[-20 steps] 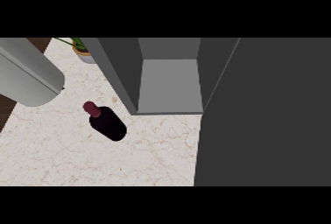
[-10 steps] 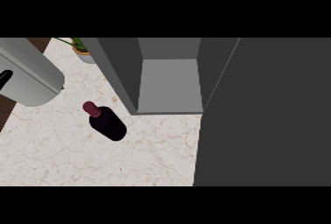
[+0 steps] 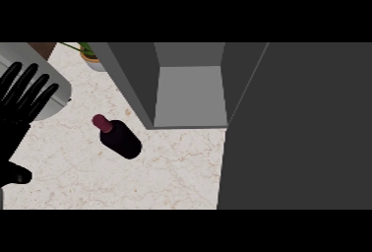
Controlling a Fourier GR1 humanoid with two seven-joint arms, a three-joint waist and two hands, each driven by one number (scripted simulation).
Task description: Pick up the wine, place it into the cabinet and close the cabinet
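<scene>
One view only, head view. Left hand [image 3: 22, 106] at left edge, fingers straight and spread, holding nothing. Right hand out of sight. Wine [image 3: 118, 139] stands on counter [image 3: 87, 177], untouched, just left of cabinet [image 3: 189, 93], whose door [image 3: 298, 128] stands open. Judgement: approach step. I lower hand beside bottle body, below neck, thumb opposite fingers, curl only once centred, to avoid tipping it.

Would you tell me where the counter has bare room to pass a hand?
Bare marble counter lies in front of the wine bottle, between the left robot hand and the open cabinet. It is tight behind the bottle, near the potted plant.
</scene>
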